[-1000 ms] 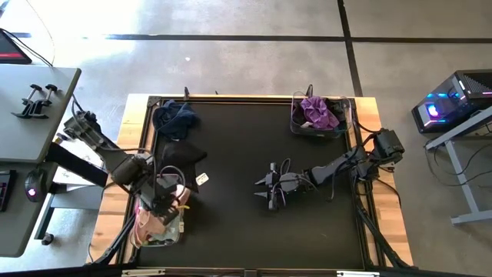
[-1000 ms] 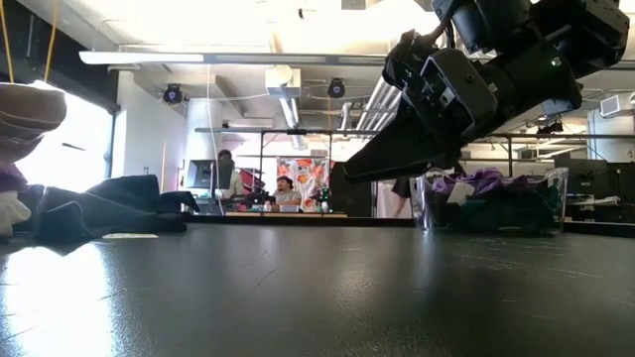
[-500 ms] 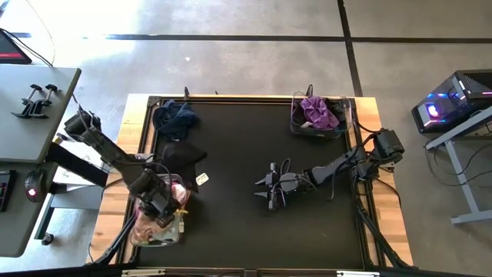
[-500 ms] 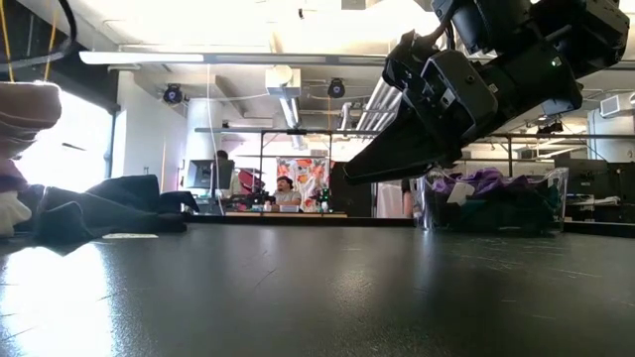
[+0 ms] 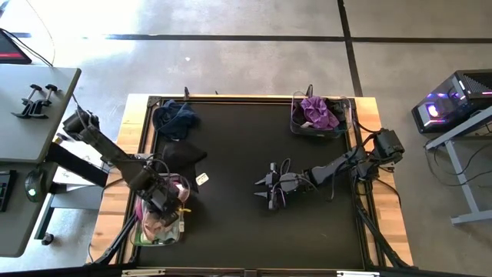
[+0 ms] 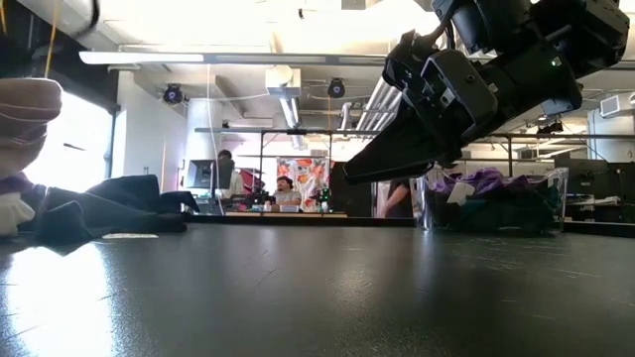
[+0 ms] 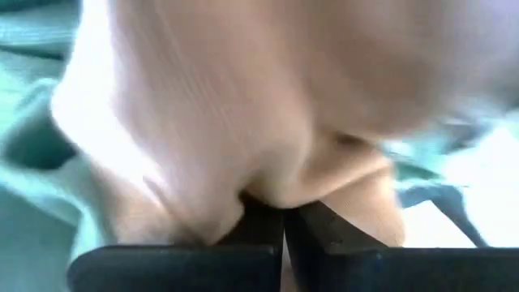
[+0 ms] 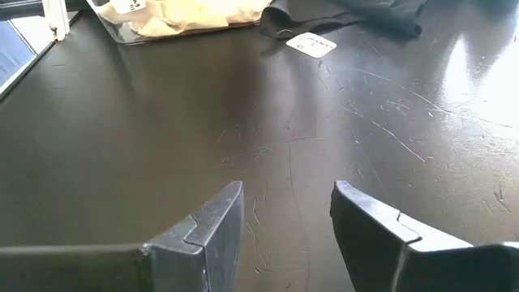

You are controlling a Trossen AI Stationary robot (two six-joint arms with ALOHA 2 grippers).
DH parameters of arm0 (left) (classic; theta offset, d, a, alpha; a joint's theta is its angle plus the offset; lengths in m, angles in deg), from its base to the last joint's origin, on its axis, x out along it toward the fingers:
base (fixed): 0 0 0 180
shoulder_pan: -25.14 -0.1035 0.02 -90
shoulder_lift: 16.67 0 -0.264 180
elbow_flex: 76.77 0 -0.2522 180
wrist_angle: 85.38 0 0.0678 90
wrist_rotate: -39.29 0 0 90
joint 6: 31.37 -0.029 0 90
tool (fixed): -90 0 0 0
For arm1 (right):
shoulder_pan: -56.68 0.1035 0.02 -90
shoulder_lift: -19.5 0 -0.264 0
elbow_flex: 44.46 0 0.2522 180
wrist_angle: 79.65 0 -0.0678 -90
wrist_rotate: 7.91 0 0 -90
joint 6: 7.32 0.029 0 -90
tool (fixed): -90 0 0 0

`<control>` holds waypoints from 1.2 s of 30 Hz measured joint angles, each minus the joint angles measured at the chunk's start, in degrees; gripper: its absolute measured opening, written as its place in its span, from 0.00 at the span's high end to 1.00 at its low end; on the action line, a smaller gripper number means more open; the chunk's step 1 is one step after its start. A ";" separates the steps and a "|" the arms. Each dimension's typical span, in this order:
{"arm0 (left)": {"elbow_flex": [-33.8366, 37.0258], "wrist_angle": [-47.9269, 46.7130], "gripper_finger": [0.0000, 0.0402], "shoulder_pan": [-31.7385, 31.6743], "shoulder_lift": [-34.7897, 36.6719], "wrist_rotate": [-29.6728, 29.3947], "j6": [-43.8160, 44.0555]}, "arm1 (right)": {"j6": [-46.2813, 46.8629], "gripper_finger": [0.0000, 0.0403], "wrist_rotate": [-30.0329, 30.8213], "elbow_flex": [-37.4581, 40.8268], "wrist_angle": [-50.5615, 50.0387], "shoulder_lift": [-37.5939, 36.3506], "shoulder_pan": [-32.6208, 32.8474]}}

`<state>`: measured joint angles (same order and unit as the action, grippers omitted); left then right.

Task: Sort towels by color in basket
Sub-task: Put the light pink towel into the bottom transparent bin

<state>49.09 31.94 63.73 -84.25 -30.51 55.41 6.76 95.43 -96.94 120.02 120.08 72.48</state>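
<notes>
The black table (image 5: 254, 146) carries two clear baskets (image 5: 319, 123), loose dark towels (image 5: 175, 119) and a tag (image 5: 202, 178).

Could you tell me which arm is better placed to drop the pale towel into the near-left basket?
The left. Its gripper is shut on the pale towel right over the near-left basket, while the right gripper hangs open and empty mid-table.

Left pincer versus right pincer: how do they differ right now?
The left pincer sits over the clear basket at the table's front left corner, while the right pincer hangs above bare black mat near the middle. The left pincer is shut on a pale pink towel, while the right pincer is open and holds nothing. Both are dark and two-fingered.
</notes>
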 joint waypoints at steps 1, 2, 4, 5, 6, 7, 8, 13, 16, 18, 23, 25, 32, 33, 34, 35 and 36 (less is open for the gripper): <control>-1.82 -1.14 1.00 0.11 0.56 -1.37 0.15 | 0.00 0.56 0.00 0.00 -0.04 0.00 0.00; -3.68 -2.30 1.00 0.41 1.12 -3.30 0.52 | 0.00 0.56 0.00 0.00 -0.02 0.00 0.00; -7.65 -4.80 1.00 1.18 2.34 -7.09 1.71 | 0.00 0.56 0.00 0.00 -0.04 0.00 0.00; -9.68 -5.75 1.00 1.49 2.80 -8.63 2.46 | -0.01 0.56 0.00 0.00 -0.07 0.00 0.00; -11.64 -6.49 1.00 1.82 3.13 -10.28 3.06 | 0.00 0.56 0.00 0.00 -0.10 0.00 -0.01; -13.50 -7.35 1.00 2.14 3.40 -12.20 3.26 | 0.00 0.56 0.00 0.00 -0.11 0.00 0.00; -15.12 -8.14 1.00 2.30 3.54 -14.59 2.73 | 0.00 0.56 0.00 0.00 -0.09 0.00 0.00; -17.99 -4.93 1.00 2.21 3.34 -36.62 -13.44 | -0.02 0.56 0.00 0.00 -0.15 0.00 0.00; -15.76 -3.56 1.00 0.33 2.32 -39.75 -17.99 | 0.00 0.56 0.00 0.00 -0.20 0.00 -0.01; -13.86 -4.46 1.00 -0.78 1.25 -40.21 -18.74 | -0.02 0.56 0.00 0.00 -0.22 0.00 0.00; -11.79 -9.37 1.00 -3.07 -0.72 -33.91 -14.14 | 0.00 0.56 0.00 0.00 -0.22 0.00 0.00; -11.79 -13.58 1.00 -2.47 -1.01 -33.54 -10.70 | 0.00 0.56 0.00 0.00 -0.21 0.00 0.00; -11.79 -26.48 1.00 0.61 -3.56 -34.32 -1.30 | 0.00 0.56 0.00 0.00 -0.27 0.00 0.00; -11.79 -26.23 1.00 1.02 -4.03 -34.53 -1.26 | 0.00 0.56 0.00 0.00 -0.37 0.00 0.00; -11.79 -26.02 1.00 1.31 -4.49 -34.95 -1.33 | 0.00 0.56 0.00 0.00 -0.47 0.00 0.00; -11.79 -25.87 1.00 1.55 -4.99 -35.41 -1.35 | 0.00 0.56 0.00 0.00 -0.59 0.00 0.00; -11.79 -25.62 1.00 1.80 -5.55 -35.81 -1.32 | 0.00 0.56 0.00 0.00 -0.63 0.00 0.00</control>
<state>37.30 6.32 65.54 -89.81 -66.32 54.10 6.76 95.43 -96.94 119.39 120.08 72.48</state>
